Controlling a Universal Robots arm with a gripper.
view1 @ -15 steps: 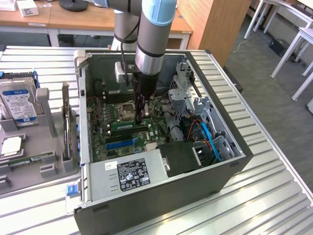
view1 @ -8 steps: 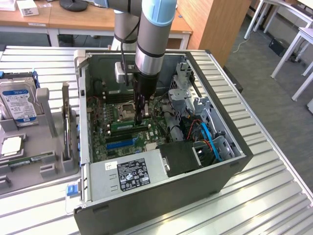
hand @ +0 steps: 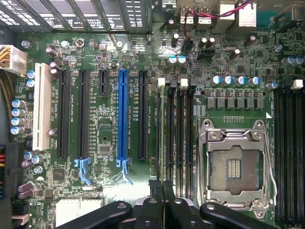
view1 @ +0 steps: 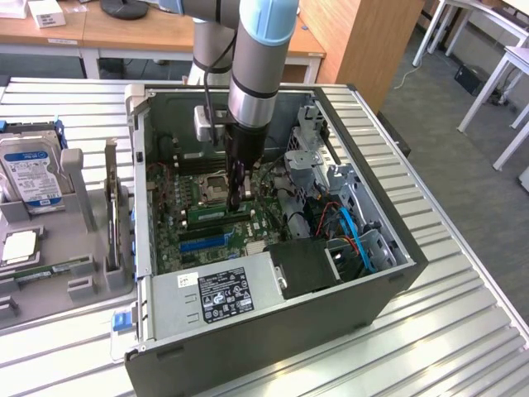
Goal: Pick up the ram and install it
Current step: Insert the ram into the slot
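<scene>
So the tool is down inside the open PC case, fingers pinched together. As far as I can tell they're clamped on the top edge of the ram. The fingertips end right where the green stick begins, so I'd call that a grip rather than a hover.

The ram sits straight under the tool, standing on its edge. Its long axis runs across the exterior view from left to right, and most of its length sticks out to the exterior view's left of the fingers. That lines it up with the memory slots, which in the wrist view run straight away from the closed fingertips. So it's stick parallel to slot, with the tool directly above both. I can't tell whether it's seated all the way or just resting in the slot mouth, and the latches are too small to read.

Going outward, the empty CPU socket is just beside the ram on the far side of the tool, and the blue expansion slot is near it on the other side. The power supply sits further out past that.

Well away from the tool, off to the exterior view's left, a grey fixture tray on the ribbed metal desk holds a hard drive and a CPU chip.
</scene>
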